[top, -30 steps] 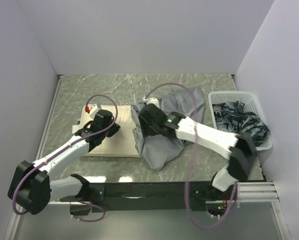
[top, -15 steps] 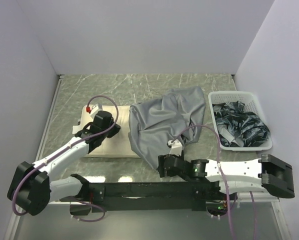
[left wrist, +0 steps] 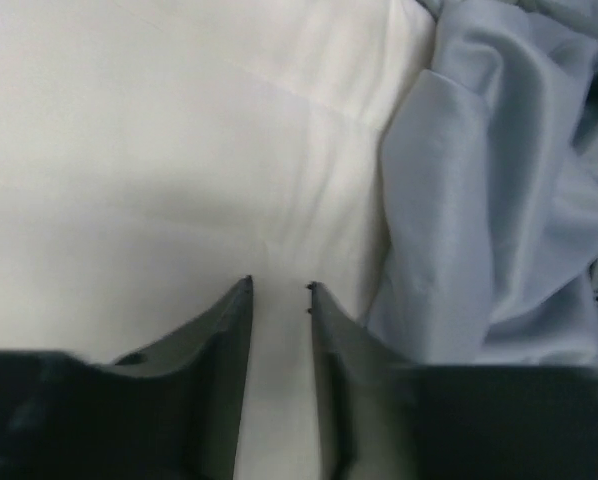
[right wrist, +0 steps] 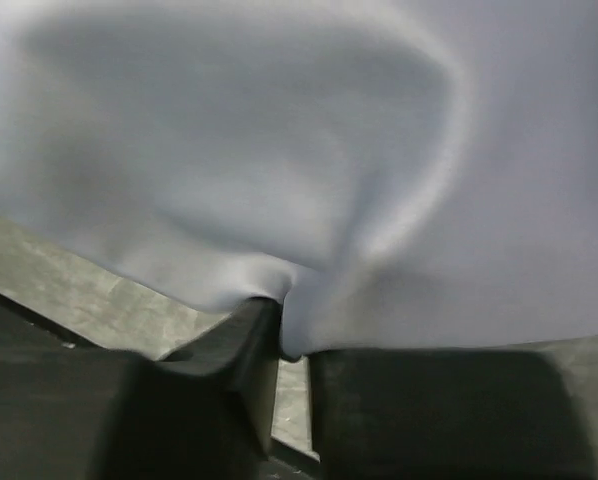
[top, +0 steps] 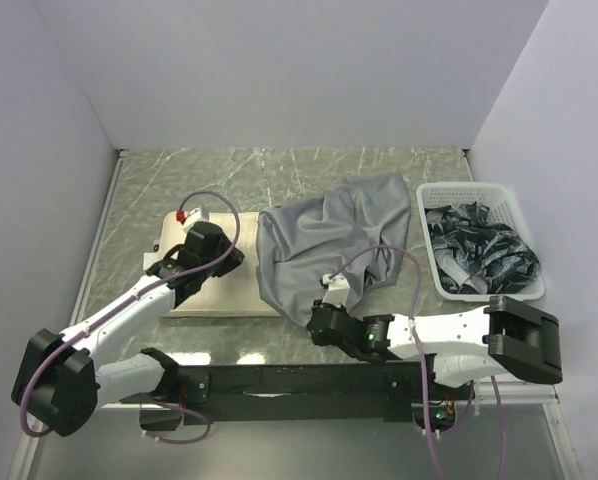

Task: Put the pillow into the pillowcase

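Since half a second ago my right gripper has crept from just short of the near hem up onto the hem of the large plain grey soft fabric pillowcase, and its forearm has folded in closer to the base; the left arm has barely shifted.

From the top camera, the pillowcase lies rumpled mid-table, its far right corner just beside the white plastic mesh basket. The cream-white plump rectangular pillow lies flat to its left with their edges touching, and my left gripper sits over the pillow's right half.

On the left wrist camera, the left gripper has its jaws parted by a narrow gap with nothing between them, and the pillow is directly beneath. The pillowcase folds over the pillow's edge just to the right.

On the right wrist camera, the right gripper is clamped on a small pleat of the pillowcase, low over the marbled grey-green table.

I judge this step to be opening the mouth. I cannot tell whether I hold one layer or both. I would lift slowly and check that only the upper layer rises. Then I would take the pillow with the left gripper and feed it rightwards.
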Action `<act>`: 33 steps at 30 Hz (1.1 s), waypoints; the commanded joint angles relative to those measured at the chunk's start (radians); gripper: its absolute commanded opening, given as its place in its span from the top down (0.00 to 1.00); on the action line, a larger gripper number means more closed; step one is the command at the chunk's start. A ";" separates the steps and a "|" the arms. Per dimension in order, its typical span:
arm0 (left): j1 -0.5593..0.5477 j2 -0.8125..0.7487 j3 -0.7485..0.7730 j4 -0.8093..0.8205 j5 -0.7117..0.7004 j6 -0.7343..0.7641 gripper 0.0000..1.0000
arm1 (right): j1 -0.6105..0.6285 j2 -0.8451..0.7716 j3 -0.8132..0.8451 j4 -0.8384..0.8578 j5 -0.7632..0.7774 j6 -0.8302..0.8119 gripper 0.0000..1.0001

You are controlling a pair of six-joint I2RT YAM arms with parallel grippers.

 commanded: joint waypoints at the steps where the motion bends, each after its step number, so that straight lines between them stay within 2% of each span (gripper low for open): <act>1: -0.024 -0.089 0.064 -0.060 0.025 0.086 0.40 | -0.003 -0.047 0.159 -0.136 0.080 0.007 0.87; 4: -0.095 -0.160 0.061 -0.105 -0.062 0.100 0.18 | -0.047 -0.068 0.249 -0.253 0.069 -0.019 0.93; 5: -0.121 -0.175 0.061 -0.144 -0.088 0.100 0.17 | -0.066 -0.076 0.266 -0.284 0.060 -0.046 0.94; 9: -0.285 -0.218 0.035 -0.238 -0.307 0.021 0.17 | -0.170 -0.099 0.338 -0.316 -0.041 -0.113 0.98; 12: -0.414 -0.227 -0.017 -0.296 -0.398 -0.072 0.18 | -0.234 -0.110 0.375 -0.348 -0.067 -0.152 1.00; 14: -0.451 -0.217 -0.034 -0.321 -0.436 -0.106 0.18 | -0.270 -0.110 0.409 -0.373 -0.104 -0.177 1.00; 19: -0.561 -0.133 0.003 -0.353 -0.560 -0.139 0.09 | -0.273 -0.090 0.472 -0.422 -0.118 -0.217 1.00; 26: -0.615 0.108 0.109 -0.326 -0.683 -0.028 0.06 | -0.274 -0.059 0.553 -0.468 -0.147 -0.249 1.00; 29: -0.618 0.197 0.155 -0.364 -0.769 -0.037 0.14 | -0.276 -0.057 0.582 -0.470 -0.149 -0.266 1.00; 30: -0.620 0.234 0.187 -0.382 -0.792 -0.043 0.37 | -0.279 -0.056 0.590 -0.470 -0.149 -0.268 1.00; 32: -0.620 0.257 0.224 -0.433 -0.838 -0.055 0.71 | -0.282 -0.047 0.624 -0.482 -0.155 -0.275 0.99; 33: -0.618 0.259 0.254 -0.436 -0.858 -0.044 0.99 | -0.284 -0.041 0.638 -0.488 -0.163 -0.280 0.99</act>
